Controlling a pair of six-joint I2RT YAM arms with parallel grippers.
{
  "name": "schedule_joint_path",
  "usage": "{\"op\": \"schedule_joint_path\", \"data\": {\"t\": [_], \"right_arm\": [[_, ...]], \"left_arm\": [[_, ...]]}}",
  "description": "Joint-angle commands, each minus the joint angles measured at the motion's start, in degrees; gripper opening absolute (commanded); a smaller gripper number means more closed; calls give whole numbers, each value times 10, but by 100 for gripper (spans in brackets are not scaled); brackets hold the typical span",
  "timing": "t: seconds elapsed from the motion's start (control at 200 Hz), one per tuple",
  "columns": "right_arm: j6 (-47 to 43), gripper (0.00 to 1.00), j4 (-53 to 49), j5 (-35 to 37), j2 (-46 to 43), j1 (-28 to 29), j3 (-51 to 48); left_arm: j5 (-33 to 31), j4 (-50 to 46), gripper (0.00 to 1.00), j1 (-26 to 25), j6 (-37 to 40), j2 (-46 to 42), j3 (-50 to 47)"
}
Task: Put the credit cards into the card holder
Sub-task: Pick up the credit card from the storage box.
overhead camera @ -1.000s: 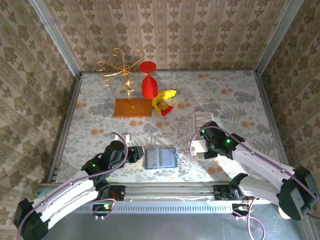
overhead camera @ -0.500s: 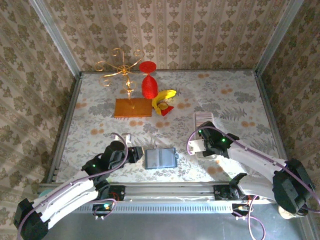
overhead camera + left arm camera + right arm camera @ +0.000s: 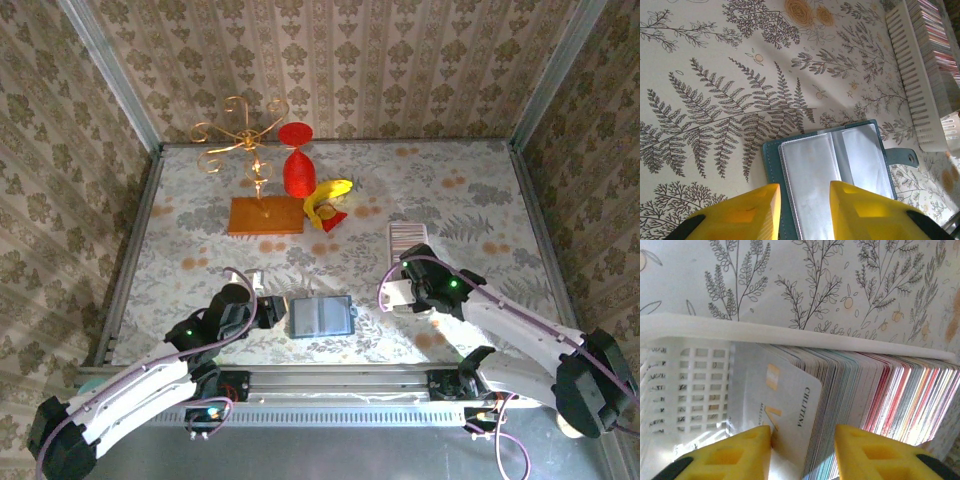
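The card holder (image 3: 321, 316) (image 3: 850, 150) is a teal folder lying open near the front edge, its clear sleeves empty. My left gripper (image 3: 272, 310) (image 3: 804, 189) hangs over its left edge, jaws apart, the left page showing between them. The credit cards (image 3: 880, 390) stand packed on edge in a white slotted tray (image 3: 407, 238) (image 3: 700, 390) (image 3: 920, 85). My right gripper (image 3: 400, 296) (image 3: 802, 431) is down at the tray's near end. Its jaws straddle the front cards, and the left finger (image 3: 740, 450) touches a white card (image 3: 785, 400) marked CHLITINA.
At the back stand a gold wire ornament (image 3: 240, 135) on a wooden base (image 3: 265, 215), a red goblet-shaped piece (image 3: 297, 165) and a toy banana (image 3: 330, 195). Patterned walls close in the table (image 3: 200, 250) on three sides.
The right gripper's jaws have narrowed around the front cards in the tray. The left gripper's jaws have narrowed slightly over the holder's edge. Both arms have barely moved.
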Motion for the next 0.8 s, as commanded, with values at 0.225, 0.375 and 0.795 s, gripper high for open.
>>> {"op": "schedule_joint_path", "data": {"t": [0.225,0.375,0.795], "right_arm": [[-5,19,3,7,-18,4,-11],[-1,17,-7,16,-33,8,-7],[130,0,-195,-71,-131,67,44]], "left_arm": [[10,8,29,-4,-16,-8,-8],[9,4,29,-5,-16,-7,-8],[0,-19,25,-4,-13,-8,2]]}}
